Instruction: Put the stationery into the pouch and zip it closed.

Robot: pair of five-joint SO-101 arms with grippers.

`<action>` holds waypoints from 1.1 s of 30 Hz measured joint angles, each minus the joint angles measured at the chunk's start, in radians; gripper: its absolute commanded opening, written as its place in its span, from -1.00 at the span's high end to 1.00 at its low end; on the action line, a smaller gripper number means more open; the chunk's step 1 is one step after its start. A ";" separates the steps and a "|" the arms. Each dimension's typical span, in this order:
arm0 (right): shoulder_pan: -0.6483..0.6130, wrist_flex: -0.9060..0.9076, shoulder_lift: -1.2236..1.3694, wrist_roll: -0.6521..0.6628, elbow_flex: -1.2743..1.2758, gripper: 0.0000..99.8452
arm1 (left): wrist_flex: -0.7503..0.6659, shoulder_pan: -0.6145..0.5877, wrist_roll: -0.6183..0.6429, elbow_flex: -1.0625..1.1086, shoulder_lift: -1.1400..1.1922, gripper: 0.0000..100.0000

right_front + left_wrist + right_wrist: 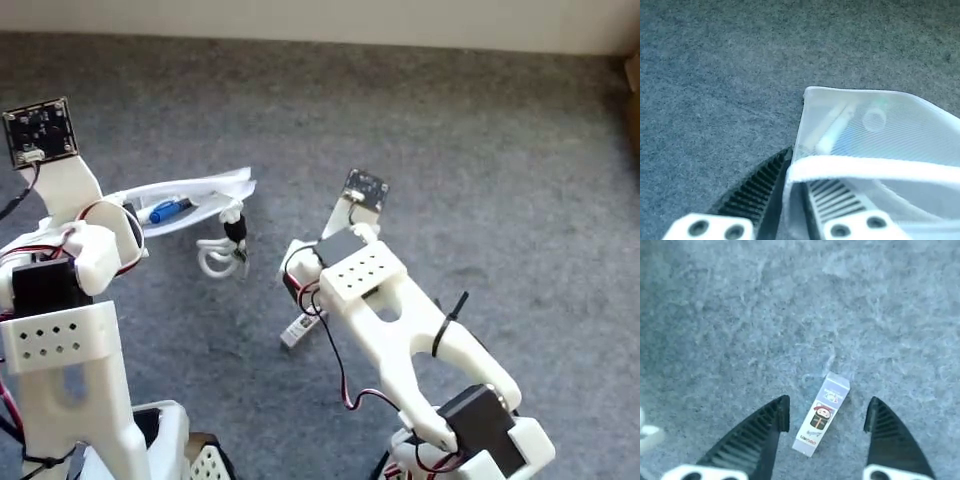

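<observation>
Logged even, diffuse light over the grey carpet in the high view. Noted no hard shadows, only faint soft shading beneath the right arm. Recorded a bright band along the far edge. Found near-blown highlights on the white pouch in the left wrist view. Marked carpet as well lit in the right wrist view, glare-free.

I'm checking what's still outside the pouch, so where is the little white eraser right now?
In the right wrist view, the eraser lies on the grey carpet between the right gripper's open fingers, apart from the pouch.
</observation>
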 measured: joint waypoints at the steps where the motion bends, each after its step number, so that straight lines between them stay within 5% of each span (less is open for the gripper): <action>1: -0.008 -0.011 0.000 0.000 0.012 0.53 | 0.000 0.000 0.000 0.000 0.000 0.98; 23: -0.031 -0.064 0.199 0.000 0.060 0.53 | 0.000 0.000 0.000 0.000 0.000 0.98; 33: -0.025 -0.043 0.206 0.000 0.052 0.82 | 0.000 0.000 0.000 0.000 0.000 0.98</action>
